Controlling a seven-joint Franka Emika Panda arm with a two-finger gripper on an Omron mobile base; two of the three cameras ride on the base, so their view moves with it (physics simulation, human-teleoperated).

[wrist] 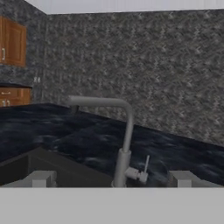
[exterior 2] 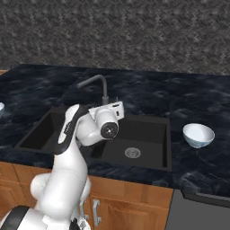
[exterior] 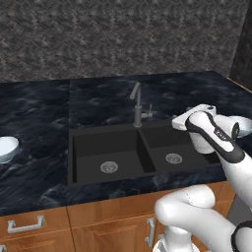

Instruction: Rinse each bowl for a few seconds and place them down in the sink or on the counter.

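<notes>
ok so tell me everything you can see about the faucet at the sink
The faucet is a dark grey, matte, metal-looking gooseneck: an upright stem on a thicker base, bending over into a short spout, with a thin lever sticking out of the base. It stands on the black counter at the back rim of the sink, in line with the divider between the two basins. No water shows, and nothing touches it.

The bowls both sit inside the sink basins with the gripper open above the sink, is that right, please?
Not quite: each bowl sits on the counter, one either side of the sink, as both base views show. The gripper is open above the sink.
</notes>
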